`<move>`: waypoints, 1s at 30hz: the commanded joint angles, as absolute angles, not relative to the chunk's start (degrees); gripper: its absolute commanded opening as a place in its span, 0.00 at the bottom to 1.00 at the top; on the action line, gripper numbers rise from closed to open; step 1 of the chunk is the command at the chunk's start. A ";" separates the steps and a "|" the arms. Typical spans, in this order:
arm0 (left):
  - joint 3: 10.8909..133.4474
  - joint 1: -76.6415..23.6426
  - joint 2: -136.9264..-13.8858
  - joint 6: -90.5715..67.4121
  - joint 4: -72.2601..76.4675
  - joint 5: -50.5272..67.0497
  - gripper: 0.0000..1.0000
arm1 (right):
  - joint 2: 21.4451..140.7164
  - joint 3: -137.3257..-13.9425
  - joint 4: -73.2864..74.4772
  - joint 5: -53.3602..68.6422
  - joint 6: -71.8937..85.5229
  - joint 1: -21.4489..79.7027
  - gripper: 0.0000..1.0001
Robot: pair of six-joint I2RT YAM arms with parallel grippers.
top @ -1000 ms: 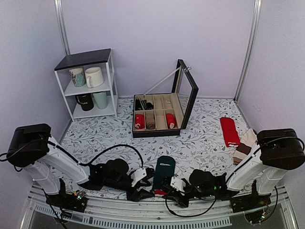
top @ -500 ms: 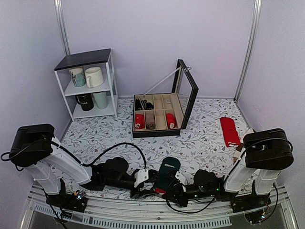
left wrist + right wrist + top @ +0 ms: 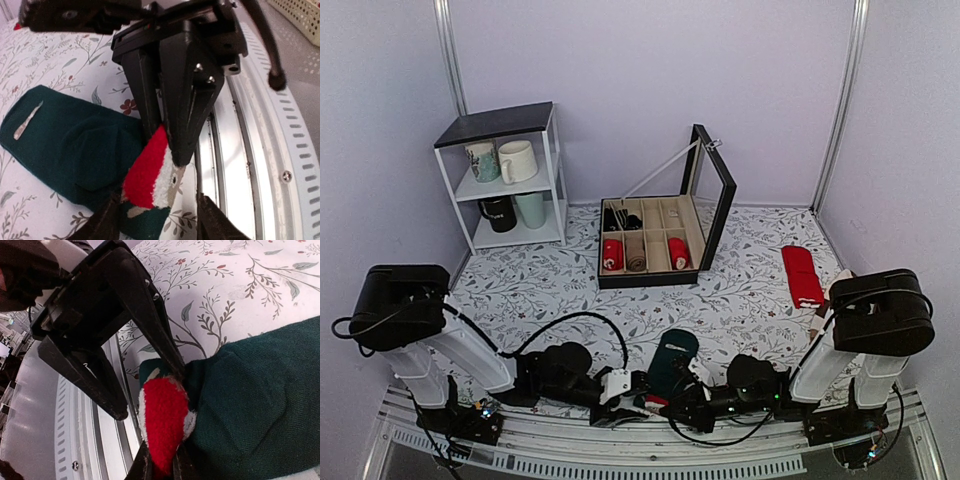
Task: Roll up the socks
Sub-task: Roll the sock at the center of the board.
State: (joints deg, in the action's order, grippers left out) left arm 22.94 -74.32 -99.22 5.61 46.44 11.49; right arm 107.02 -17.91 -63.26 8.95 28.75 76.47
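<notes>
The dark teal-green socks (image 3: 672, 358) lie flat at the table's near edge, with a red-and-white tip at their near end (image 3: 150, 170). My right gripper (image 3: 161, 467) is shut on that red tip (image 3: 162, 425) and lifts it slightly; in the top view it sits at the socks' near end (image 3: 667, 402). My left gripper (image 3: 157, 222) is open, its fingers (image 3: 102, 225) either side of the same end, facing the right gripper; in the top view it is just left of the socks (image 3: 628, 392). The socks' far end is rounded (image 3: 30, 125).
A black compartment box (image 3: 655, 245) with its lid up stands mid-table, holding rolled socks. Bright red socks (image 3: 802, 275) and beige-and-brown socks (image 3: 832, 305) lie at the right. A white shelf (image 3: 505, 175) with mugs stands back left. A metal rail (image 3: 250, 165) runs along the near edge.
Both grippers have closed in on the socks' near end. The right gripper has taken hold of the red tip. The socks have turned slightly, their far end swinging right.
</notes>
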 commanded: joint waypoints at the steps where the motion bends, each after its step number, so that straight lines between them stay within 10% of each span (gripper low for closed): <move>1: 23.56 -75.06 -101.62 6.01 47.44 11.54 0.46 | 109.80 -15.12 -50.46 11.24 29.53 76.72 0.09; 19: 26.24 -74.96 -101.11 2.23 38.58 17.20 0.00 | 107.46 -15.18 -48.54 12.03 27.99 75.36 0.11; 30: 27.88 -74.69 -101.34 -8.60 31.36 19.73 0.00 | 104.43 -15.91 -46.32 11.48 26.32 74.71 0.33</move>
